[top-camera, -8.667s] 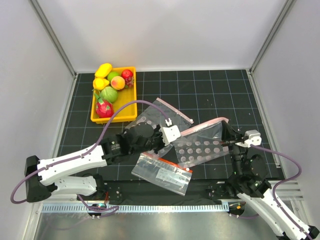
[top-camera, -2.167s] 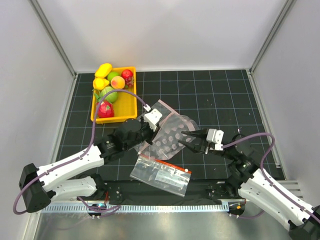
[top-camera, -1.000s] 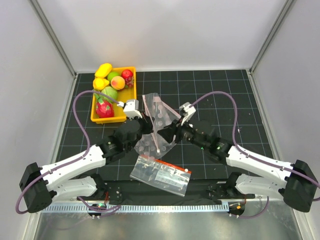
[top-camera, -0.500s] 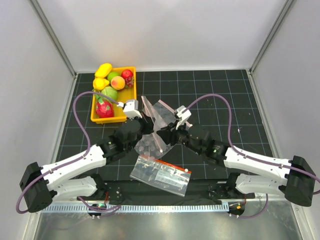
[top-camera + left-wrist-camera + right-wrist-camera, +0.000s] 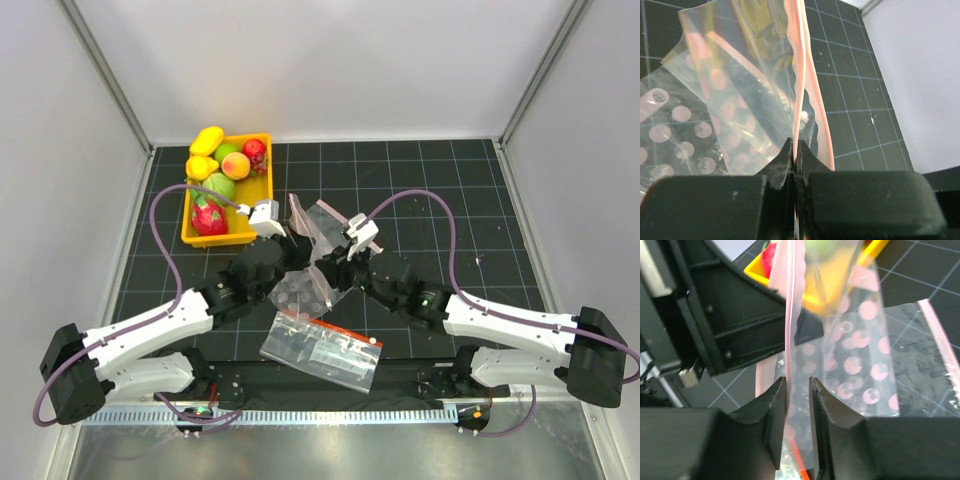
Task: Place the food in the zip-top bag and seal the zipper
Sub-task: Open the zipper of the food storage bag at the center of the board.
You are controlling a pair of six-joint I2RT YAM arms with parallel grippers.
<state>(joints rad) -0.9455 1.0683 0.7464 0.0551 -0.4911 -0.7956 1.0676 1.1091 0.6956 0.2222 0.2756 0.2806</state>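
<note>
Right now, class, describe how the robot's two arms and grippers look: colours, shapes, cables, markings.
Both arms have white shell links, the left arm and the right arm, with black joints and bases. A purple cable loops along each. The left gripper and right gripper have matte black, wedge-shaped fingers. No markings are legible.

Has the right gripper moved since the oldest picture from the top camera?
Yes. The right gripper has gone left from the right side of the mat and is now much nearer the yellow plastic tray.

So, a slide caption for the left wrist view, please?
Left tool pinching the pink zipper of the clear zip-top bag.
</note>
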